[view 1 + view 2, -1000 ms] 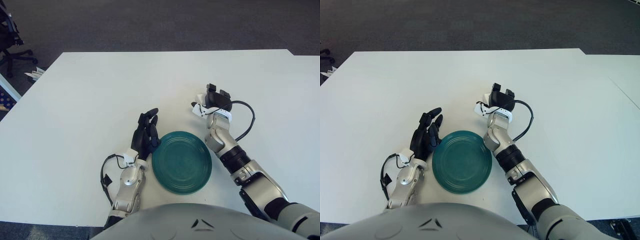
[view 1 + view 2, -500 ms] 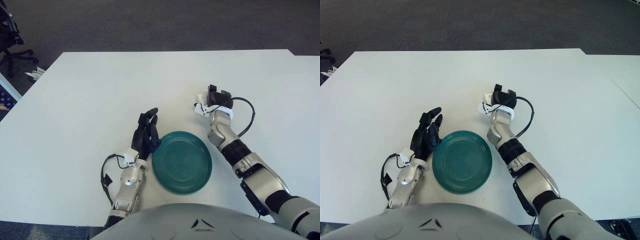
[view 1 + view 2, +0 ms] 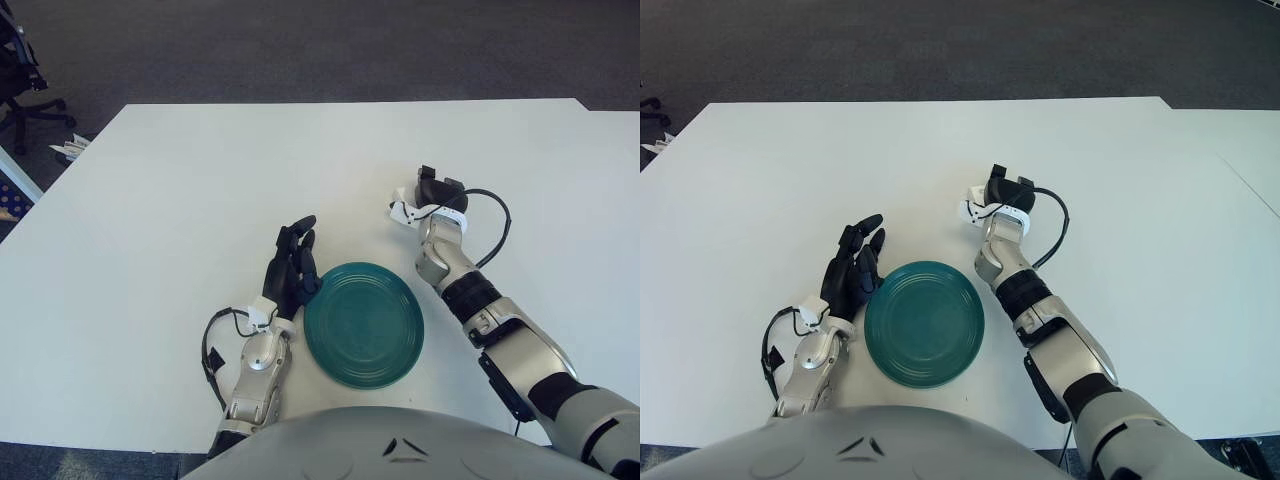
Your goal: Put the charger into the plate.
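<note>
**Charger under the right hand, beyond the plate**

Lying on the white worktop (image 3: 180, 200), the white charger (image 3: 402, 210) shows only as a small pale block at the left edge of the right hand (image 3: 432, 192), beyond and slightly to the right of the teal plate (image 3: 363, 323) and apart from its rim. The right hand's dark fingers sit over and against the charger, but whether they are clamped on it or merely touching it cannot be told from either view. A black cable (image 3: 495, 230) loops out from that hand's wrist to the right and curves back toward the forearm.

The plate lies flat near the robot's body, with nothing in it. Just beside its left rim shows the left hand (image 3: 292, 268), dark fingers extended and loosely spread, pointing away from the robot and holding nothing. A thin black wire (image 3: 212, 345) curls by that hand's wrist.

Past the worktop's far edge is grey carpet (image 3: 300, 50), with an office chair's base (image 3: 25, 100) at the far left.
</note>
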Available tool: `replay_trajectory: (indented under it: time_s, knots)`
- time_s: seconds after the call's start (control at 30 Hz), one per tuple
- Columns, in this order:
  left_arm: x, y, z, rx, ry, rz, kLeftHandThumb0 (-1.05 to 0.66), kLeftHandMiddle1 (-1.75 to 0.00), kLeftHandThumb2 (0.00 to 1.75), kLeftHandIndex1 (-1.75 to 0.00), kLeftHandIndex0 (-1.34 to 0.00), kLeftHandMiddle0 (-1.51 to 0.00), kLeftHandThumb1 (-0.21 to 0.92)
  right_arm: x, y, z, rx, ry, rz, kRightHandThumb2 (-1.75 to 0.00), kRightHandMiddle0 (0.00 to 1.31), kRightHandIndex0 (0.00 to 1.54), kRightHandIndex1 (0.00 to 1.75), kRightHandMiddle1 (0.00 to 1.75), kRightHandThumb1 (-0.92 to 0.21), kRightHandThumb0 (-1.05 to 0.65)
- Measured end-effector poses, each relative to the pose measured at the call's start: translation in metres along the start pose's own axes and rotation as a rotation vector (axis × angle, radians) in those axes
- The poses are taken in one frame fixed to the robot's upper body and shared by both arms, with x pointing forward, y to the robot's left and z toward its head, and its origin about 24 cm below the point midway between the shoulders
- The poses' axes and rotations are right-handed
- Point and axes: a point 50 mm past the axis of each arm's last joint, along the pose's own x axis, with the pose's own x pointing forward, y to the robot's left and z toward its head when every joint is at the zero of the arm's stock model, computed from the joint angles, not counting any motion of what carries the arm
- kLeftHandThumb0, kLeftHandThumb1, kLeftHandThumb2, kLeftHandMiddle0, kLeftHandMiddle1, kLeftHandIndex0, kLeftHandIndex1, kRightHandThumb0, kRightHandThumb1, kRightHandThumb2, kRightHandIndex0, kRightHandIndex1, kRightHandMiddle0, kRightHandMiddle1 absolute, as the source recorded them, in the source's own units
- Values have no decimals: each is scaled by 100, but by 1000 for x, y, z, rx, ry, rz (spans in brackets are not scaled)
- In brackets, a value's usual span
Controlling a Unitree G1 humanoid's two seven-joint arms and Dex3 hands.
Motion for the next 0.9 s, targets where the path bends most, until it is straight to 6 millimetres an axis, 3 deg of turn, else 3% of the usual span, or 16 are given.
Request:
replay_trajectory:
  time_s: [0.9]
  knots:
    - [-3, -1, 0, -10, 6, -2, -86, -1, 89, -82, -13, -40, 92, 5, 7, 10, -110, -85, 59, -62, 0, 17, 0, 36, -92, -85]
